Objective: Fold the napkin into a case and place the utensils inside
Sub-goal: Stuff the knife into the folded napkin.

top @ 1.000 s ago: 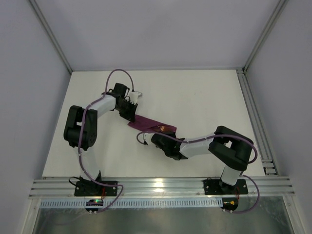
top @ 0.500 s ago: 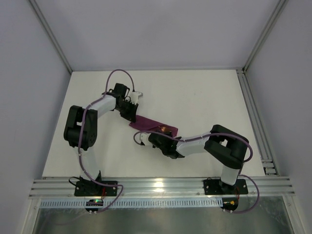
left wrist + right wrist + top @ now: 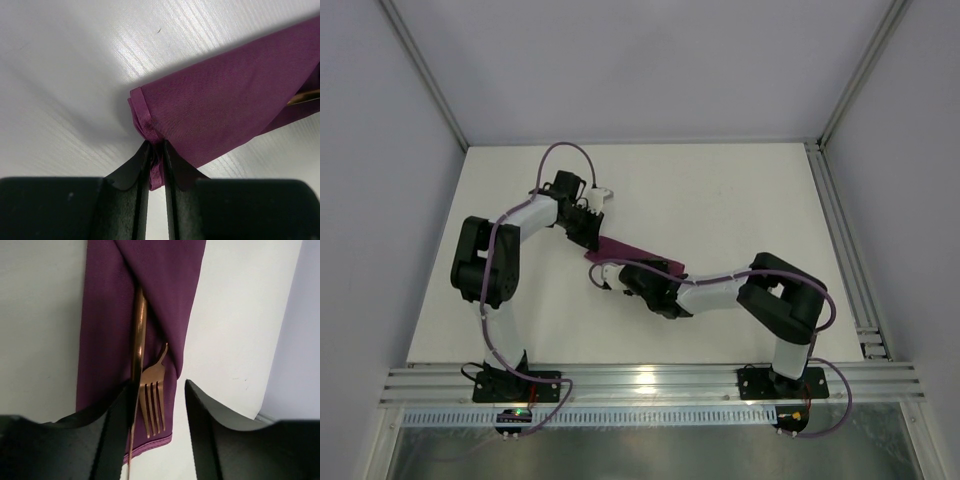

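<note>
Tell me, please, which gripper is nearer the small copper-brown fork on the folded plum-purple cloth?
Right. The right gripper stands open, fingers either side of the small copper-brown fork; the left gripper pinches the edge of the folded plum-purple cloth at its opposite end.

A white table (image 3: 740,200) (finely ribbed up close) carries aluminium rails (image 3: 650,380) along its near edge, a slimmer track (image 3: 837,240) along its right edge.

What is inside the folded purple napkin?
The tines of a fork and part of a slim knife show from under the diagonal flap of the napkin. The rest of each is hidden by the cloth.
</note>
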